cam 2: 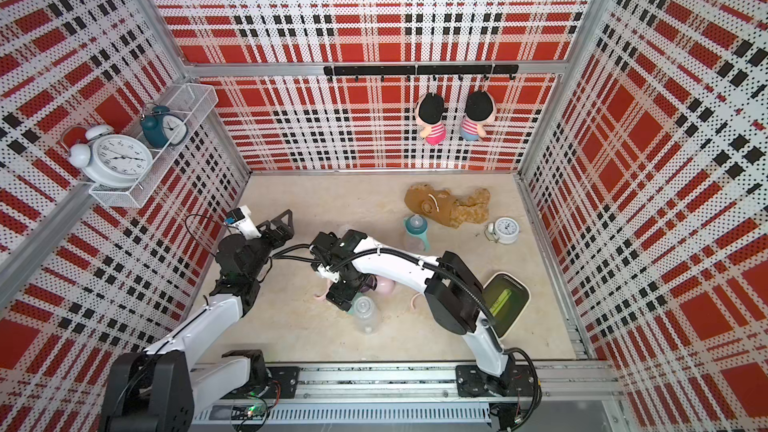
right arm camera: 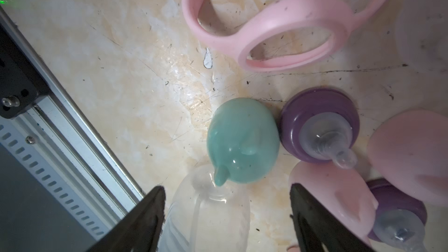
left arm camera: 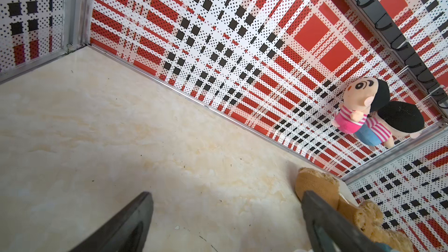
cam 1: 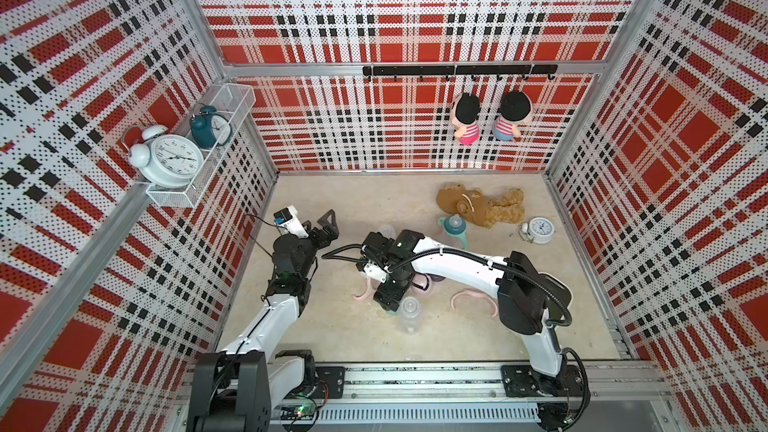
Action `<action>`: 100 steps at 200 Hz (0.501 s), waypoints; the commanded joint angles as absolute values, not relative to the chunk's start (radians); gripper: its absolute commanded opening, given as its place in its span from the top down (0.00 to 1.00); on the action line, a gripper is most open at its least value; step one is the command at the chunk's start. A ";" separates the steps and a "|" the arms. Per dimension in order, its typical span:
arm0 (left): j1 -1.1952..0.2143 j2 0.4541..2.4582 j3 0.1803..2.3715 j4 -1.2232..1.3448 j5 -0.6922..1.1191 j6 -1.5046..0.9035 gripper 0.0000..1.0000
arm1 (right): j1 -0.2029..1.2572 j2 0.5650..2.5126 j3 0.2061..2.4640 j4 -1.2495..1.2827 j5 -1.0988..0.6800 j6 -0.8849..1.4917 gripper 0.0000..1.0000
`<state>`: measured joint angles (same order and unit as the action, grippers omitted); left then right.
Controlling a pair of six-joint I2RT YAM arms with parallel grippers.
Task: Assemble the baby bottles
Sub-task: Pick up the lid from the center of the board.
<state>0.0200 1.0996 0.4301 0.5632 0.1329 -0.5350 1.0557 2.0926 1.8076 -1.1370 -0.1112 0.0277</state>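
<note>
A clear baby bottle [right arm camera: 213,214] stands upright near the table's front, also seen in a top view [cam 1: 409,314]. My right gripper [right arm camera: 227,189] hangs open over it, one finger on each side of its body, with a gap on one side. Next to its base lie a mint cap [right arm camera: 242,139], two purple teat collars [right arm camera: 320,127], pink caps [right arm camera: 329,195] and a pink handle ring [right arm camera: 278,27]. A teal-collared bottle [cam 1: 453,230] stands upright further back. My left gripper [left arm camera: 225,195] is open and empty, raised at the left [cam 1: 328,222].
A brown plush toy [cam 1: 478,205] and a small white alarm clock [cam 1: 540,229] lie at the back right. A second pink handle ring [cam 1: 473,297] lies under the right arm. A green-lined tray [cam 2: 505,303] sits at the right edge. The front rail [right arm camera: 72,129] runs close to the bottle.
</note>
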 commanded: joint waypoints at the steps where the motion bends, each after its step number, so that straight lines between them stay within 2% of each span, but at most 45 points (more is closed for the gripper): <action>1: 0.032 1.074 0.414 0.566 0.121 -0.532 0.02 | 1.060 2.124 1.802 -1.122 -0.136 0.021 0.17; 100: 0.042 1.075 0.414 0.572 0.120 -0.535 0.02 | 1.068 2.187 1.766 -1.040 -0.126 0.035 0.18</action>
